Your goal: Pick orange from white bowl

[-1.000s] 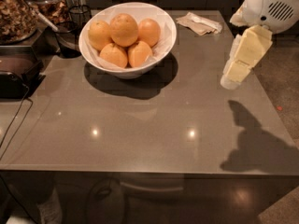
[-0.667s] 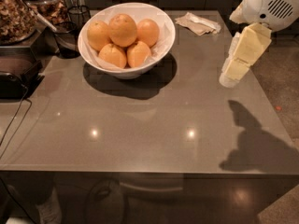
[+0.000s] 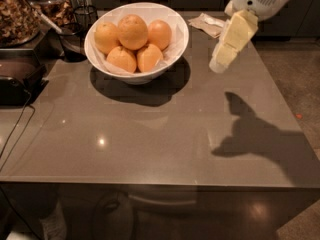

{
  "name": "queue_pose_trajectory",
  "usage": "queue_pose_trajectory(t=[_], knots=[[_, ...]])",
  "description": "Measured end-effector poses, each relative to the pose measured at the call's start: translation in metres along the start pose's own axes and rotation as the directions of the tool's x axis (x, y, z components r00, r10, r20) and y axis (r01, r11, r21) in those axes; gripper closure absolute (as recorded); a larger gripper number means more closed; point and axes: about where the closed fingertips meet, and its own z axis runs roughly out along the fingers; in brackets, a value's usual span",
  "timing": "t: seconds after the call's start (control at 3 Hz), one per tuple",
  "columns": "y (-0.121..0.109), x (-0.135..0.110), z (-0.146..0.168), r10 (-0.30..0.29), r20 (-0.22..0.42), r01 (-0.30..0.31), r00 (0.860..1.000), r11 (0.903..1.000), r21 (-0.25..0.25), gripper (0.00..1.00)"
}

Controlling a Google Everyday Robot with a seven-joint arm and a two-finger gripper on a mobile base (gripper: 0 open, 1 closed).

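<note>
The white bowl (image 3: pixel 172 51) stands at the back left-centre of the grey table, lined with white paper. It holds five oranges. The largest, deep orange one (image 3: pixel 132 31) sits on top in the middle, with smaller ones around it. My gripper (image 3: pixel 220 64), cream-coloured under a white arm housing, hangs above the table to the right of the bowl, about a hand's width from its rim. It holds nothing. Its shadow falls on the table to the lower right.
A crumpled tan napkin (image 3: pixel 209 24) lies behind the gripper. A small dark glass cup (image 3: pixel 74 40) stands left of the bowl. A jar of dried goods (image 3: pixel 17 11) and a black appliance (image 3: pixel 15 79) with a cable are at the far left. The table (image 3: pixel 150 144) ends at the right, where the floor begins.
My gripper has moved left and farther back over the table, closer to the bowl. The bowl and oranges have not moved.
</note>
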Motion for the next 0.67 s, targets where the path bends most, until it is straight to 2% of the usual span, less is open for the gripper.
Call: queue_pose_trajectory(t=[0.33,0.67], knots=[[-0.025,-0.040,0.019,-0.045,-0.016,0.045,0.999,0.9988,-0.019,0.00],[-0.030,-0.054,0.019,-0.058,0.010,0.058,0.998,0.9983,0.001,0.00]])
